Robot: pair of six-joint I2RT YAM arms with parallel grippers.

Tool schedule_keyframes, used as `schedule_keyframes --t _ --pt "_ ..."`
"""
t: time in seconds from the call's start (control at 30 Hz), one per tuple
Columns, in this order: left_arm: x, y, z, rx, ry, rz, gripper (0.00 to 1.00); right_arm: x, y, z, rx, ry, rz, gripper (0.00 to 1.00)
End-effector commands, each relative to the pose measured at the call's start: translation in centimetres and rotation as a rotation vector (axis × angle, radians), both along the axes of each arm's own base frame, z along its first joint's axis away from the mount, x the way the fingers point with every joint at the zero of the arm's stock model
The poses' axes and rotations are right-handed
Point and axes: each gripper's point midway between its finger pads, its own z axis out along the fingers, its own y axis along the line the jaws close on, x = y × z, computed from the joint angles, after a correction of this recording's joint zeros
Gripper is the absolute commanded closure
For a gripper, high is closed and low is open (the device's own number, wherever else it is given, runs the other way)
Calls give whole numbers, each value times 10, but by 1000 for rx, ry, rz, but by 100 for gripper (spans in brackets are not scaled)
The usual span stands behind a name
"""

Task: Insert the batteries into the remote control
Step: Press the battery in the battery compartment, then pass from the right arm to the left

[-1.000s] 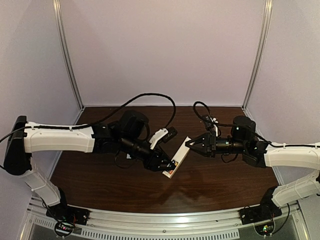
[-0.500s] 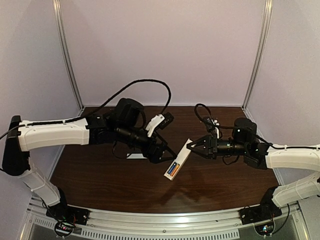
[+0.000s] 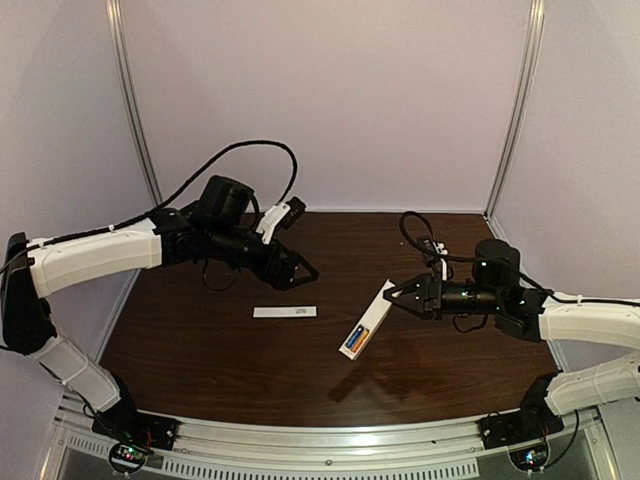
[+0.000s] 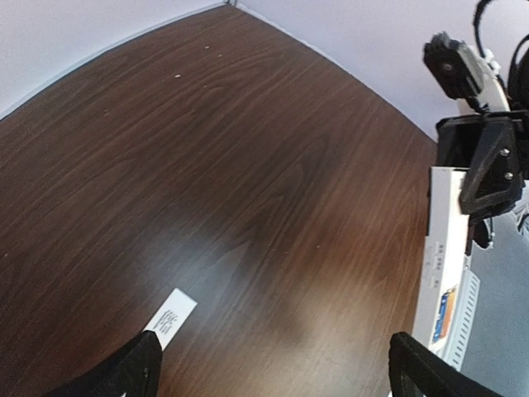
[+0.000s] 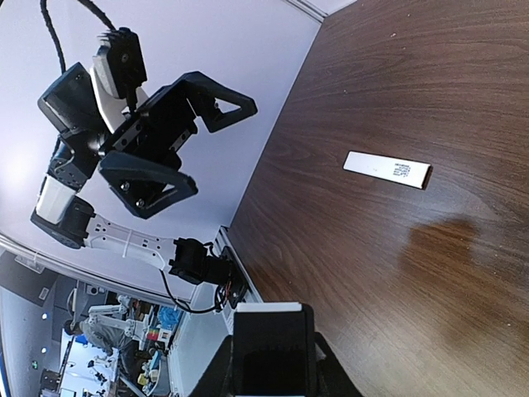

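My right gripper [image 3: 392, 292] is shut on one end of the remote control [image 3: 368, 320], a slim white bar held tilted above the table. The batteries [image 3: 355, 341], one blue and one orange, sit in the bar's lower end. In the left wrist view the remote control [image 4: 445, 256] hangs at the right edge, with the batteries [image 4: 444, 313] showing near its bottom. My left gripper [image 3: 300, 275] is open and holds nothing. It hovers well left of the remote. In the right wrist view the remote control [image 5: 271, 343] fills the space between the jaws.
A thin flat white cover strip [image 3: 285, 312] lies on the dark wooden table [image 3: 230, 360] between the arms. It also shows as the cover strip [image 4: 169, 318] and the cover strip [image 5: 387, 169]. Pale walls close the back and sides.
My left gripper has opened, let go at the remote's lower end and drawn back up and to the left. The right gripper still holds the remote, shifted slightly right.
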Motion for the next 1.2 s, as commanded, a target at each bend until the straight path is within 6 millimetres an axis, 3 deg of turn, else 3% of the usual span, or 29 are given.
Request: schedule_keyframes --t 0.0,0.37,0.8,0.97,1.1,1.17 --pt "25 35 -25 130 -9 70 3 3 -6 -6 -40 -26 -21 100" --pt "61 97 -91 556 -82 71 3 4 -3 -6 -70 -45 7 100" --pt "62 65 -145 563 -112 -262 31 17 -18 -6 -24 -16 -40 100" --pt "64 47 -138 500 -151 -300 33 20 -21 -14 -11 0 -51 100" --pt "37 13 -104 362 -224 -356 30 25 -21 -15 -9 4 -68 100" --pt "36 9 -92 337 -258 -296 26 28 -22 -16 -8 4 -86 100"
